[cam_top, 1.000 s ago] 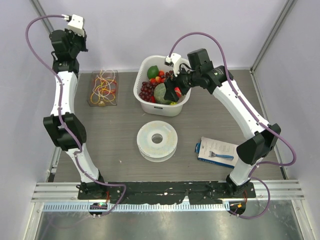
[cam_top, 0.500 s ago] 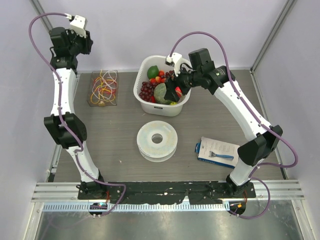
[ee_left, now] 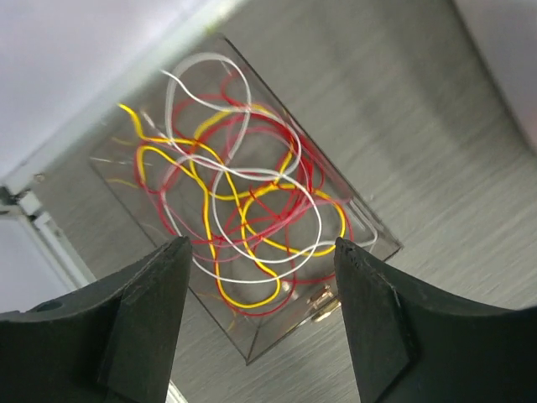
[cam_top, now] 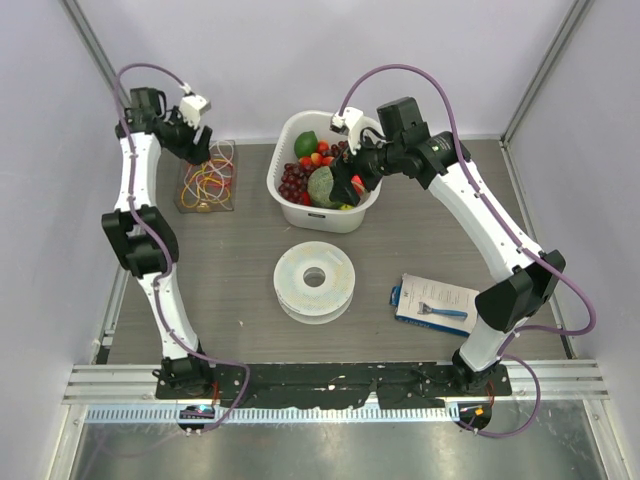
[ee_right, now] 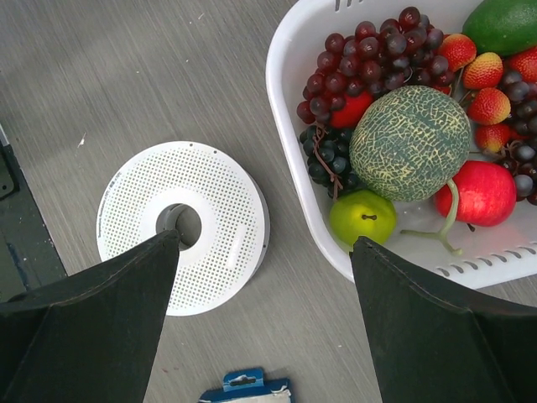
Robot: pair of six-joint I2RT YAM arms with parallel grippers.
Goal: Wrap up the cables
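The left gripper [ee_left: 262,252] is hanging with its jaws spread wide and nothing between them, looking down on the cables [ee_left: 226,197]. The cables are lying as one loose tangle inside a single clear box [ee_left: 273,340], none of them touching the fingers. In the left wrist view the tangle is stretching from upper left to lower right, along the box's longer side; from the top camera that long axis is running from the near side toward the back wall. Three colours are showing clearly: red, yellow and white. The loops are crossing too much to count the separate wires. The box is sitting at the far left of the table [cam_top: 230,270], just left of the basket [ee_right: 289,159].

The right gripper [ee_right: 264,243] is also holding its jaws wide, gripping nothing, and hovering over the gap between the basket's near wall and one white perforated spool [ee_right: 210,210] lying flat. The one white basket is holding one netted melon [ee_right: 409,143], one red apple [ee_right: 474,191], one green pear [ee_right: 362,218], one bunch of red grapes [ee_right: 352,67], one darker bunch [ee_right: 323,159] and several strawberries [ee_right: 487,71]. One blue-edged packet [cam_top: 433,303] is lying near the right arm's base
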